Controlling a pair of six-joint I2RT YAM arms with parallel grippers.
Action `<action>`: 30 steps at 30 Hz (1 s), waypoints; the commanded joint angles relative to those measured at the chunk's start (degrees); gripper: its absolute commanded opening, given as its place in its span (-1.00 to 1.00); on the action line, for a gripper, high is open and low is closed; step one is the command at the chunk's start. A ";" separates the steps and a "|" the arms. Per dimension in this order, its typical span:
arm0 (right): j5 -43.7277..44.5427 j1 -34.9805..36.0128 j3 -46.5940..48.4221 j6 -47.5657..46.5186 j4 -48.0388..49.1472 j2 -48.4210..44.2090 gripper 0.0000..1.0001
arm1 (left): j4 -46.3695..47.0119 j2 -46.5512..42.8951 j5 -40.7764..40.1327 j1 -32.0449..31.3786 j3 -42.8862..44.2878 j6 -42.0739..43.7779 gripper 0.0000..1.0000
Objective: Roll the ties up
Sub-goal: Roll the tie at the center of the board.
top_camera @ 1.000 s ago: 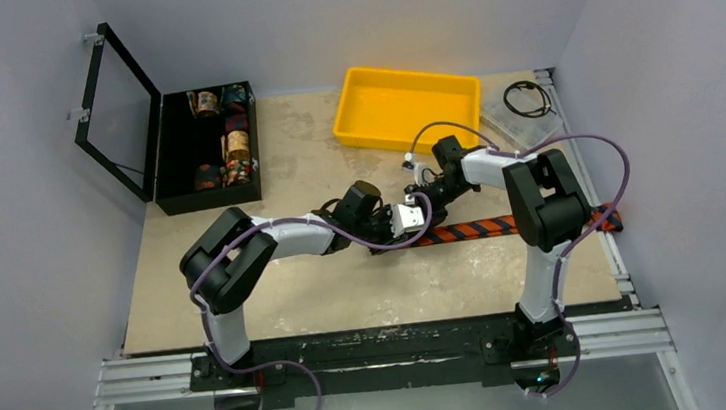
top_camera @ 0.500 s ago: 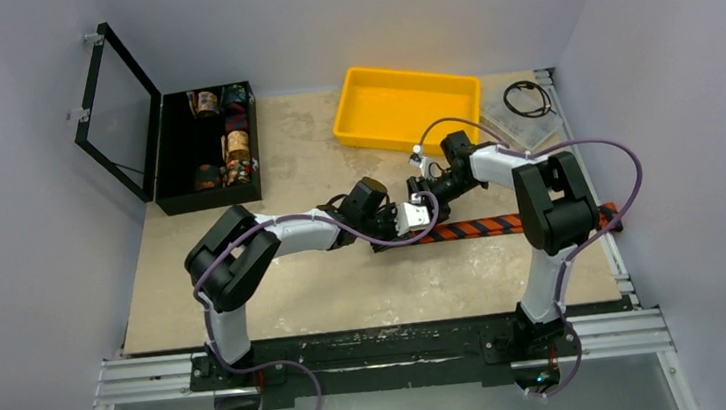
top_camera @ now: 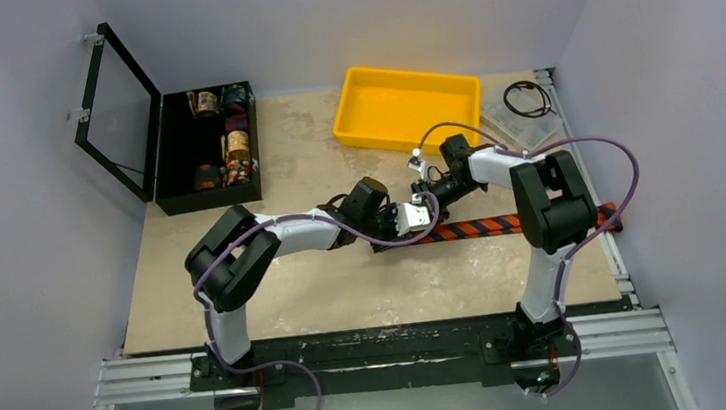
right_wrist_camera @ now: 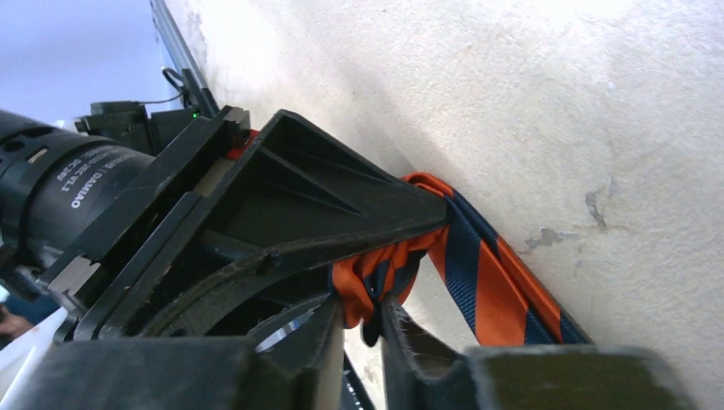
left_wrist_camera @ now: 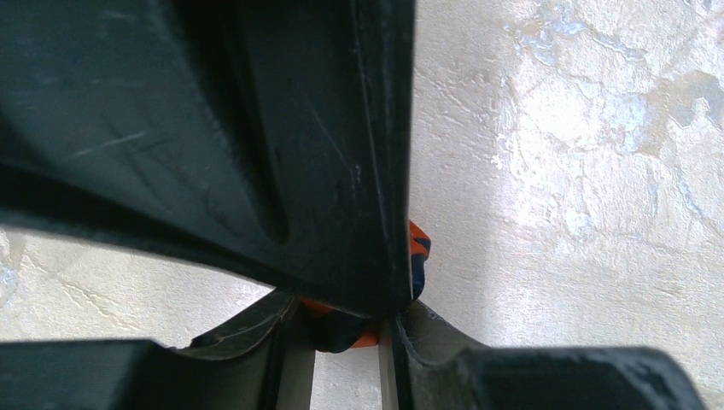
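Right gripper shifted, pinching tie

The long narrow fabric tie has diagonal orange and dark navy stripes. Beyond it, the rectangular plastic bin is plain yellow. Far left of it, the black hinged box holds multicoloured patterned fabric rolls.

**Small shift to the right**

Since one second ago, the left gripper has moved a little to the right and farther from the arm bases. The elbow of the right arm has swung slightly outward, and its purple cable now bulges more to the right. Nearly all of this motion came in the first half second.
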 commanded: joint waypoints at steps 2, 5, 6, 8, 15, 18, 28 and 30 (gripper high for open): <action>7.32 0.15 2.79 -1.92 1.06 2.87 -1.00 | -7.68 2.87 -0.70 0.37 -3.31 1.88 -0.34; 13.76 0.11 4.07 -5.55 0.32 3.38 -1.00 | -5.29 1.57 3.78 1.12 -5.04 2.78 -0.16; 14.53 0.31 4.32 -6.97 -0.18 3.65 -1.00 | -4.34 1.08 4.95 1.43 -5.47 2.90 -0.10; 16.19 0.96 4.80 -9.44 -1.28 4.63 -1.00 | -3.07 0.33 7.88 2.72 -5.38 2.63 0.00; 18.82 2.03 4.48 -11.56 -0.93 7.32 -1.00 | 5.93 -3.91 14.65 5.35 -7.25 2.32 0.24; 19.45 2.52 4.10 -11.98 -0.52 7.06 -1.00 | 8.28 -4.22 14.51 4.85 -6.98 0.75 0.33; 17.68 3.03 4.56 -12.52 -1.29 5.99 -1.00 | 5.79 2.31 9.27 1.00 0.85 -1.63 0.22; 16.34 3.03 5.20 -12.39 -2.14 5.65 -1.00 | 4.32 2.28 8.70 0.94 0.50 -0.04 0.03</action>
